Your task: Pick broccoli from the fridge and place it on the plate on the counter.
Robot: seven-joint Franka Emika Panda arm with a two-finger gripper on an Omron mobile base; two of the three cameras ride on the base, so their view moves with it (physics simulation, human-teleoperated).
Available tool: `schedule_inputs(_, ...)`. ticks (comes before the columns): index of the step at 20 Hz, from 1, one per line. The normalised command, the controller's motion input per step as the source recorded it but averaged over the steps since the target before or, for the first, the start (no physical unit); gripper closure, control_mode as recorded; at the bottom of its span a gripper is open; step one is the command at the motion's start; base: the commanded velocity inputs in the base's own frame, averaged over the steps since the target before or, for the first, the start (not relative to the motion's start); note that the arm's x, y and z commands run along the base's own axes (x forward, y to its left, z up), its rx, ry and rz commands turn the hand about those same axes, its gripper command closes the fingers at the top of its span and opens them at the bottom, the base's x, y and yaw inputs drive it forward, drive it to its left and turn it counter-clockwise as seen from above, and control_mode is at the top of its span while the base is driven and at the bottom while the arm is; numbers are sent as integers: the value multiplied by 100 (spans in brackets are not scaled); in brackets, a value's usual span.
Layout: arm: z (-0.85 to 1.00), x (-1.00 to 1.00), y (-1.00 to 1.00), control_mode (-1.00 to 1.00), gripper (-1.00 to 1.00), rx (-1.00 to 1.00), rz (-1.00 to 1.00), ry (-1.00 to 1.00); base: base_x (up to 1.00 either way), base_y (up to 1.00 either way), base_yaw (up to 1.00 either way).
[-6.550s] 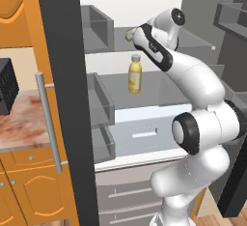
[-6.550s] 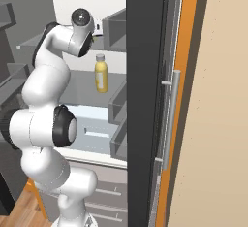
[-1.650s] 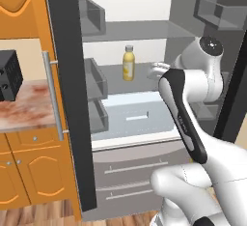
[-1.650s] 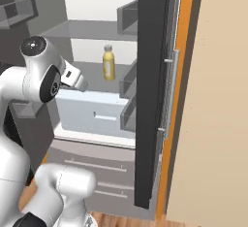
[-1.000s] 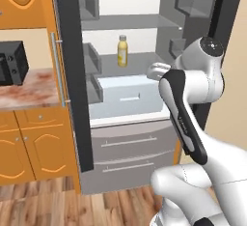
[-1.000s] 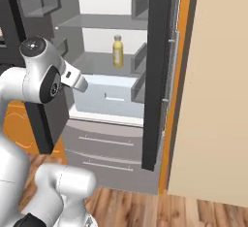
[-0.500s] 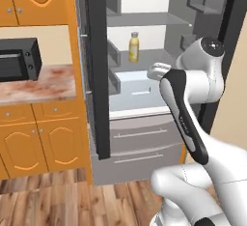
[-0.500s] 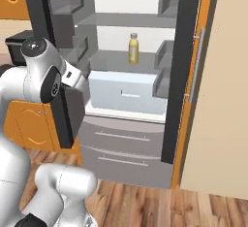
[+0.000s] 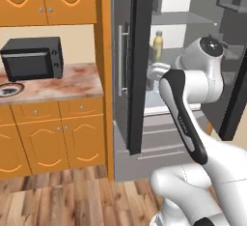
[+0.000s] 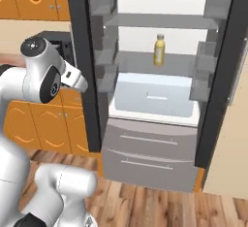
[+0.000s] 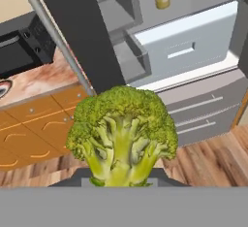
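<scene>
Item 1. Bumpy green broccoli floret with yellowish-green stalk (image 11: pixel 121 136): nearest the hand camera, stalk down between the fingers of the pincer (image 11: pixel 121 182). Pincer closed on the stalk; floret held in the air, outside the fridge, above the wooden floor (image 11: pixel 203 158).

Item 2. White arm with dark joints (image 9: pixel 185 119): folded back in front of the fridge, wrist raised level with the middle shelf in the left base view.

Item 3. Tall dark grey fridge with white and grey inside (image 10: pixel 155 100): both doors open. Long silver bar handle (image 11: pixel 53 34) on the near door. Grey door bins (image 10: pixel 104 56) on each side, pale drawer (image 10: pixel 155 100) below the shelf, two grey lower drawers (image 10: pixel 145 158) beneath that.

Item 4. Yellow bottle with grey cap (image 10: pixel 159 50): upright on the middle grey shelf, near the back, alone there.

Item 5. Reddish-brown and cream marbled stone desk (image 9: pixel 62 82) above orange wooden cabinets with small silver knobs (image 9: pixel 48 138): left of the fridge.

Item 6. Black boxy microwave (image 9: pixel 34 57): standing on the desk, against the wall.

Item 7. Round plate with black rim (image 9: pixel 8 90): on the desk, at the far left edge of the left base view, just in front of the microwave's left end.
</scene>
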Motion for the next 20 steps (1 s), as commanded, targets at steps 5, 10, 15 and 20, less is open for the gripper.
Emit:
schedule_inputs(5,0,0,0,100,100,0,0,0,-15,61,0)
schedule_inputs(10,0,0,0,100,100,0,0,0,-3,63,0)
schedule_inputs(15,0,0,0,100,100,0,0,0,6,68,0)
schedule_inputs(20,0,0,0,100,100,0,0,0,34,67,0)
